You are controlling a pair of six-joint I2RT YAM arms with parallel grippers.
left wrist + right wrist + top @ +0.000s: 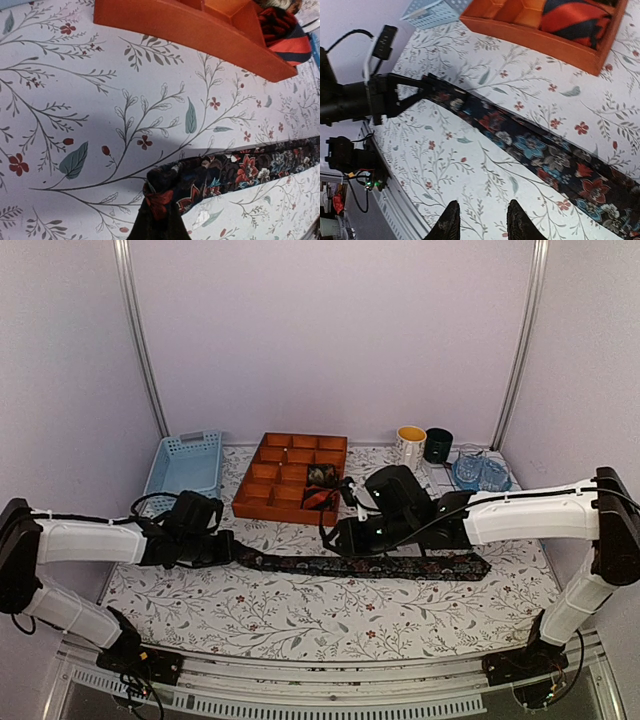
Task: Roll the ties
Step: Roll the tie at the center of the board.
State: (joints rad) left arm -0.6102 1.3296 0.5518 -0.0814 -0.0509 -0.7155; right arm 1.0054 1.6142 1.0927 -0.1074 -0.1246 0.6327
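One long tie (370, 565) lies flat on the flowered cloth (300, 615). It runs from left to right across the middle of the table. It is dark with little red and blue flowers.

The left gripper (232, 552) is pinched tight on the thin left end of this tie. The end is bunched up a bit where it is held.

The right gripper (481, 225) hangs over the cloth, just on the near side of the tie's middle. Its two fingers are apart and nothing is between them.

Behind the tie, on the far side, sits an orange tray (262, 502) with many little boxes. A rolled red-and-black tie (318, 498) is in one box. Another dark roll (321, 476) sits in the box behind it.

I think this tie is just at the start of its rolling. No coil has been made yet. Next, the held end needs to be turned over onto itself, again and again, toward the right. The free gripper could press the strip down so it does not slide or twist.
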